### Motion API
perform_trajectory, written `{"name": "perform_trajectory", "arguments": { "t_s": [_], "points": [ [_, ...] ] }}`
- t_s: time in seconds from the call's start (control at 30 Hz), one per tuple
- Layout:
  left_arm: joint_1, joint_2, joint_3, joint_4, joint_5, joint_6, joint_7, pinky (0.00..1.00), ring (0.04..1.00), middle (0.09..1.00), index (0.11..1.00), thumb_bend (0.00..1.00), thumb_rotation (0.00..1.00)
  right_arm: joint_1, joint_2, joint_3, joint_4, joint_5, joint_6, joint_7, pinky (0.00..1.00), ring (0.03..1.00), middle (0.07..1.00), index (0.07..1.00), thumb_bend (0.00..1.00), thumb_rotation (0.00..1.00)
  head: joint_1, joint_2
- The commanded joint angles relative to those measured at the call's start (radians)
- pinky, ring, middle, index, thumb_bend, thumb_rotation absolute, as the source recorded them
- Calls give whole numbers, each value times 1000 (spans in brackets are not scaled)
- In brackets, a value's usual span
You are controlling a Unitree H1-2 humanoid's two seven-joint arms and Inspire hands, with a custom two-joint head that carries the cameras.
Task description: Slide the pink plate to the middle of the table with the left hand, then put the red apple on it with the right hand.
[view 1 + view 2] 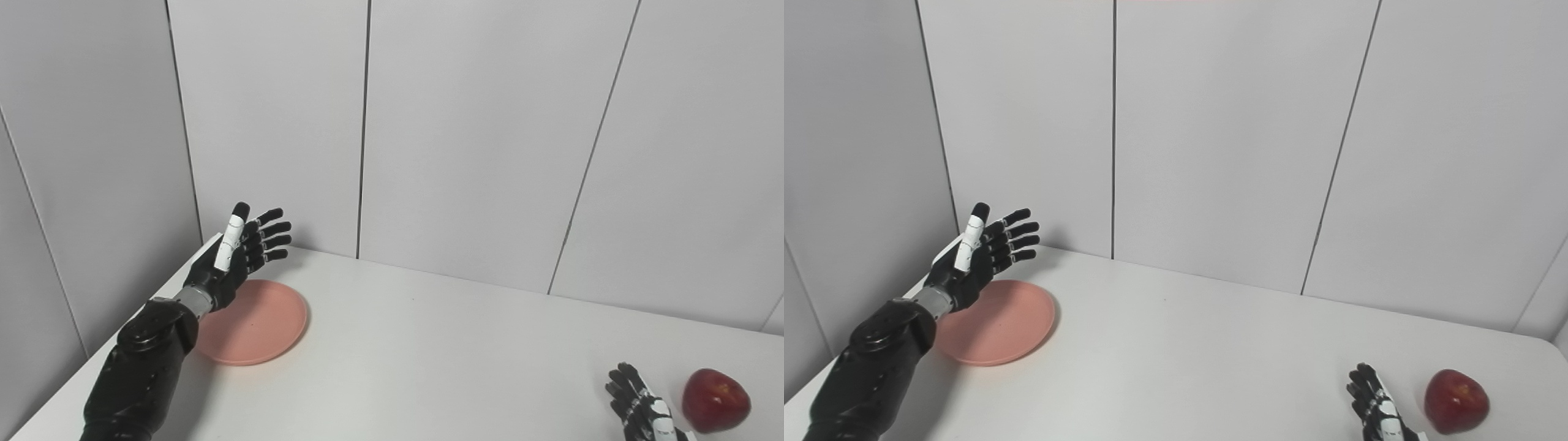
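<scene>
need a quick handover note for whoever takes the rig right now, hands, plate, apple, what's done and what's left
Left hand: open, raised above the far-left edge of the pink plate, holding nothing.
Right hand: open, empty, low at the near right, just left of the red apple, not touching it.
Plate sits at the table's left side, not the middle.
Done: nothing yet.
Left: slide plate to the middle, then place the apple on it.

A white table [441, 343] fills the near part of the scene. Behind it and along the left stand pale grey wall panels [478, 135] split by thin dark vertical seams [364, 128]. The light is soft and even.
</scene>
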Motion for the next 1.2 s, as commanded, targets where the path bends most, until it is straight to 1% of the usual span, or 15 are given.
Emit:
{"name": "perform_trajectory", "arguments": {
  "t_s": [0.0, 0.17, 0.27, 0.4, 0.43, 0.53, 0.77, 0.83, 0.93, 1.03, 1.07, 1.1, 1.13, 1.17],
  "points": [
    [-78, 42, 24, -1, -21, -63, -14, 845, 864, 874, 867, 947, 995, 37, 18, 13, 37, 12, -10, 9, 1000, 945, 936, 932, 841, 1000, 1, 1],
    [-84, 59, 39, 24, -8, -66, -5, 865, 883, 903, 926, 931, 1000, 41, 16, 11, 29, 18, -2, 10, 1000, 940, 933, 929, 842, 1000, 0, 12],
    [-88, 73, 40, 44, -2, -69, -6, 878, 890, 913, 911, 942, 1000, 42, 14, 10, 27, 18, 0, 10, 1000, 940, 931, 929, 844, 1000, 0, 15],
    [-100, 97, 38, 86, -1, -100, -31, 886, 903, 921, 906, 953, 995, 41, 13, 9, 28, 20, -1, 10, 1000, 936, 929, 927, 843, 1000, 1, 17],
    [-99, 98, 44, 81, -4, -91, -22, 890, 906, 921, 904, 955, 993, 40, 13, 9, 28, 20, 0, 10, 1000, 935, 928, 927, 842, 1000, 1, 19],
    [-98, 102, 53, 70, -10, -70, -9, 906, 922, 929, 906, 918, 995, 41, 12, 9, 25, 20, 4, 9, 1000, 932, 926, 926, 836, 1000, 2, 20],
    [-84, 138, 56, 90, 16, -54, 3, 864, 908, 928, 919, 938, 970, 44, 10, 11, 10, 24, 18, 8, 1000, 936, 930, 931, 830, 1000, 2, 32],
    [-79, 149, 56, 110, 23, -70, 1, 874, 906, 930, 925, 920, 980, 45, 9, 11, 7, 25, 21, 8, 1000, 935, 929, 932, 834, 1000, -2, 38],
    [-73, 159, 66, 140, 25, -82, 4, 867, 897, 920, 923, 903, 982, 45, 7, 14, 5, 24, 20, 10, 1000, 933, 928, 934, 828, 1000, -11, 43],
    [-63, 165, 80, 168, 14, -99, -3, 851, 898, 912, 931, 865, 988, 45, 6, 16, 2, 22, 24, 8, 1000, 932, 925, 930, 828, 1000, -15, 46],
    [-62, 166, 86, 189, 8, -107, -7, 862, 905, 918, 937, 860, 984, 45, 6, 16, 2, 22, 25, 7, 1000, 931, 925, 929, 832, 1000, -17, 48],
    [-62, 167, 91, 214, 2, -120, -14, 908, 925, 936, 946, 859, 982, 45, 7, 16, 2, 24, 26, 6, 1000, 929, 922, 928, 837, 1000, -19, 48],
    [-64, 167, 94, 239, 0, -135, -20, 932, 936, 941, 953, 860, 985, 45, 7, 16, 2, 24, 26, 6, 1000, 927, 921, 927, 838, 1000, -19, 48],
    [-65, 167, 96, 262, -2, -151, -26, 935, 937, 940, 955, 860, 986, 45, 7, 17, 2, 24, 27, 6, 1000, 927, 920, 927, 838, 1000, -19, 48]
  ]
}}
